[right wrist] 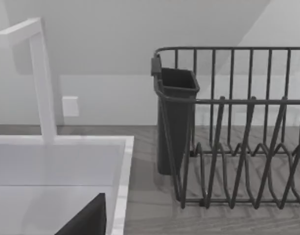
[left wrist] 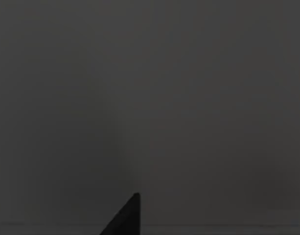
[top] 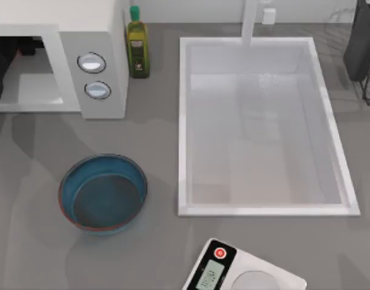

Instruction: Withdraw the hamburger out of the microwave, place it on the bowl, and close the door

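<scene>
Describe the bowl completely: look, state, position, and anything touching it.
The bowl is round and shallow, blue-teal inside with a darker floor and a thin brownish rim, looking like glazed ceramic. It stands upright and holds nothing. It rests on the grey table at the top view's lower left, in front of the microwave and left of the white sink, apart from both. Only the table touches it.

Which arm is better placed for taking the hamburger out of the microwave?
Probably the left. A dark shape reaches into the open microwave at the table's left. The right wrist view faces the dish rack beside the sink, far right.
</scene>
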